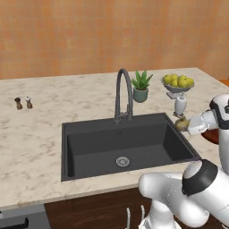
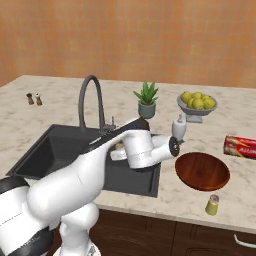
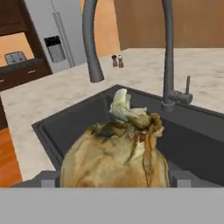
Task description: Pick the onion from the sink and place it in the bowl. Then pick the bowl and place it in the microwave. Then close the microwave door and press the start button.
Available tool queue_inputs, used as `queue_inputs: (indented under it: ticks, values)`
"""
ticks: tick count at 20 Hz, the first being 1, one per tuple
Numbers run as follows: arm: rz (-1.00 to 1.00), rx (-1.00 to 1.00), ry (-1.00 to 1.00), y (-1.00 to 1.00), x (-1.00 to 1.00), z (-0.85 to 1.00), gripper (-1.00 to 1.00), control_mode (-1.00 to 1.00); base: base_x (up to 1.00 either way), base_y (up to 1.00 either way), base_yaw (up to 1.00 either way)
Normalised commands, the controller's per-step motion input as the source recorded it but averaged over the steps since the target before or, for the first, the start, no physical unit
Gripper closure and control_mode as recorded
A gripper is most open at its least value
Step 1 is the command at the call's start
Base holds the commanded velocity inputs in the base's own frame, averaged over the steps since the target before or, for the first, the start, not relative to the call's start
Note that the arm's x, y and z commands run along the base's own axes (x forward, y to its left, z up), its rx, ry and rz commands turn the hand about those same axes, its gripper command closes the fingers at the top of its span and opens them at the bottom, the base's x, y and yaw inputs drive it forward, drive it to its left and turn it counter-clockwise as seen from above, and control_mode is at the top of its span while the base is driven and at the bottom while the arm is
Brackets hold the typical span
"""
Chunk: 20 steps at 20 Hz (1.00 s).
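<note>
The onion (image 3: 116, 153), a tan papery bulb, sits close between my gripper's (image 3: 116, 176) two fingertips (image 3: 49, 179), and the gripper is shut on it. In the left base view the gripper (image 1: 183, 124) holds the onion (image 1: 180, 123) above the right rim of the dark-grey sink (image 1: 112, 143). From the right side the onion (image 2: 119, 147) peeks out behind my forearm, over the sink (image 2: 50, 150). The reddish-brown bowl (image 2: 202, 171) lies empty on the counter to the right of the sink. The microwave and its door are out of view.
A dark gooseneck tap (image 1: 123, 94) stands behind the sink. Beside it are a potted plant (image 1: 141, 87), a white dispenser (image 1: 180, 105) and a grey bowl of lemons (image 1: 178, 82). A red box (image 2: 240, 146) and a small yellow-green shaker (image 2: 212, 205) flank the bowl.
</note>
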Motion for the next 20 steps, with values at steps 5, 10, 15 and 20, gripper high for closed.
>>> queue_inputs:
  ticks: [5, 10, 15, 20]
  values:
    - [-0.40, -0.09, 0.28, -0.54, -0.24, 0.64, 1.00, -1.00, 0.00, 0.00, 0.00]
    - [-0.45, -0.22, 0.29, -0.34, -0.12, 0.15, 1.00, -1.00, 0.00, 0.00, 0.00]
    - [-0.39, -0.23, 0.32, -0.41, -0.03, -0.02, 1.00, -1.00, 0.00, 0.00, 0.00]
    - [-0.30, -0.10, 0.25, -0.55, 0.02, -0.08, 1.00, -1.00, 0.00, 0.00, 0.00]
